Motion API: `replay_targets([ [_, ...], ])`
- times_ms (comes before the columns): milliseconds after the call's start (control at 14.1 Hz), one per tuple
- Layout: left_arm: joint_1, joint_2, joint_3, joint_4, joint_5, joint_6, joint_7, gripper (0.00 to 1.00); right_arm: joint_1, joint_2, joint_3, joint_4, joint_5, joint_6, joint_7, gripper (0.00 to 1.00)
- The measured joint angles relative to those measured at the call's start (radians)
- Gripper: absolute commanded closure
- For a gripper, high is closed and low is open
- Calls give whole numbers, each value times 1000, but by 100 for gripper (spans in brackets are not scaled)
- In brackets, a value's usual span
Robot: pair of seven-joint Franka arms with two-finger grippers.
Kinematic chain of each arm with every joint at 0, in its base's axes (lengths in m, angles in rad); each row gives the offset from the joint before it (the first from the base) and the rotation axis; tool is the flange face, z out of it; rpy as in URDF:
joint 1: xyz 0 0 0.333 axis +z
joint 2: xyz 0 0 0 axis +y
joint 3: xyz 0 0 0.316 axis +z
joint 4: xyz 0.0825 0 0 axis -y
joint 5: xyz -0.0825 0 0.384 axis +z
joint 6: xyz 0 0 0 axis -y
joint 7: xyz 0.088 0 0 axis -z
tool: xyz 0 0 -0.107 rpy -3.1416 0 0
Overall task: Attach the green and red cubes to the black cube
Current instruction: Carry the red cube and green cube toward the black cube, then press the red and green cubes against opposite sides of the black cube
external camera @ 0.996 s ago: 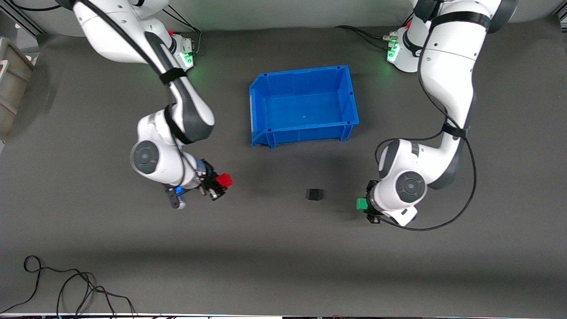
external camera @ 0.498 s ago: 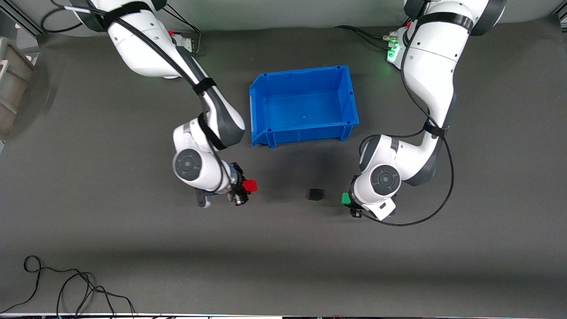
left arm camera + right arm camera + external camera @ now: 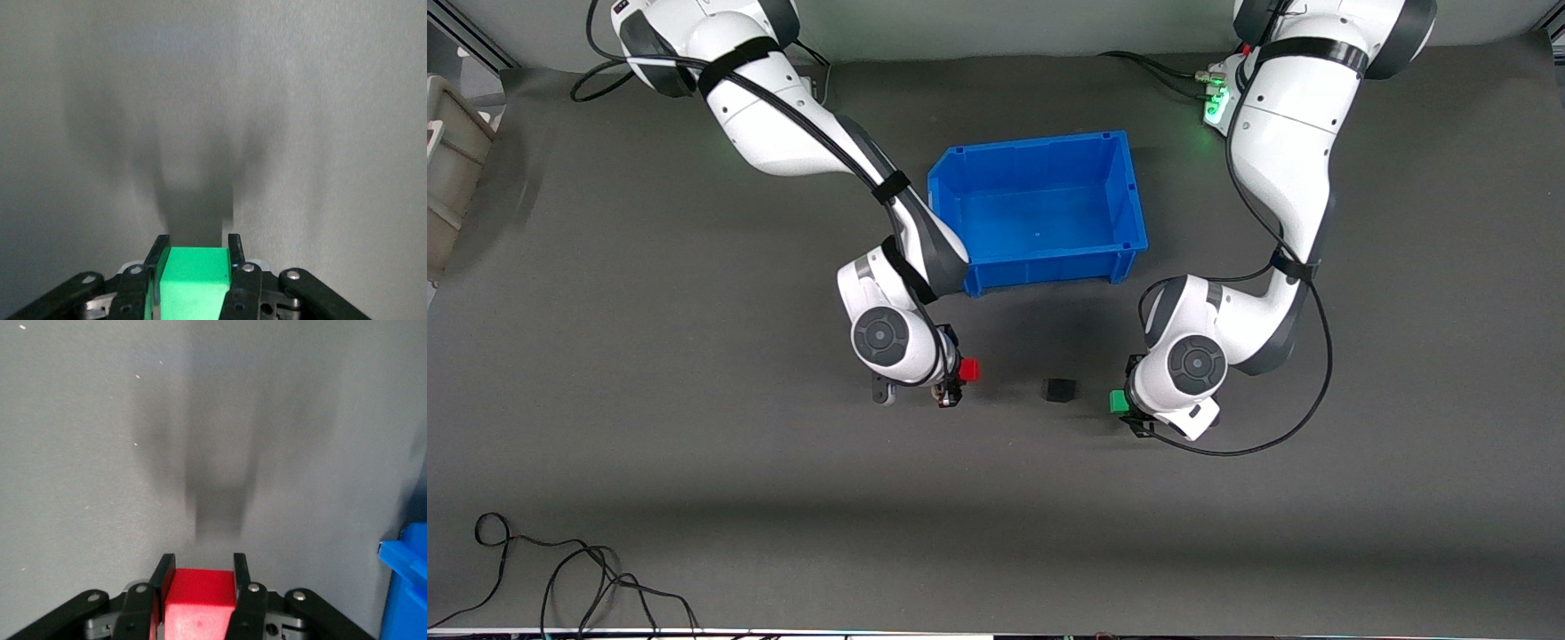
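Left tool (image 3: pixel 1123 404) pinches the green cube (image 3: pixel 1118 401); right tool (image 3: pixel 958 377) pinches the red cube (image 3: pixel 969 370). Black cube (image 3: pixel 1059 389) sits between them on the tabletop (image 3: pixel 694 489). Approach step; next, press both cubes squarely against it.

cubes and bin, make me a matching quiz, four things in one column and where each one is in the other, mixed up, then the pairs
Things:
1. red cube
2. green cube
3. black cube
4. blue bin

Places:
A. resting on the table between the two arms' end effectors
B. clamped in the left end effector
C. on the table, farther from the front camera than all three cubes
D. clamped in the right end effector

Pairs: 1-D, 2-B, 3-A, 4-C
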Motion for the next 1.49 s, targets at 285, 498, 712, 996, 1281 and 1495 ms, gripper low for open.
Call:
replay_targets([
  [285,-41,13,-1,0,0,37,-13,100,36,80,0,113,-1,0,105,100],
  [498,-52,19,-1,0,0,40,-17,100,46,126,0,170,-1,6,154,100],
  [712,-60,21,-1,0,0,45,-18,100,59,142,0,184,-1,36,185,100],
  [996,-72,36,-1,0,-1,93,-25,100,77,154,0,193,-1,59,213,100],
  [1281,-79,45,-1,0,-2,112,-31,100,98,179,0,212,-1,70,227,100],
  [1495,-83,45,-1,0,-3,113,-39,100,99,199,-1,231,-1,99,248,100],
])
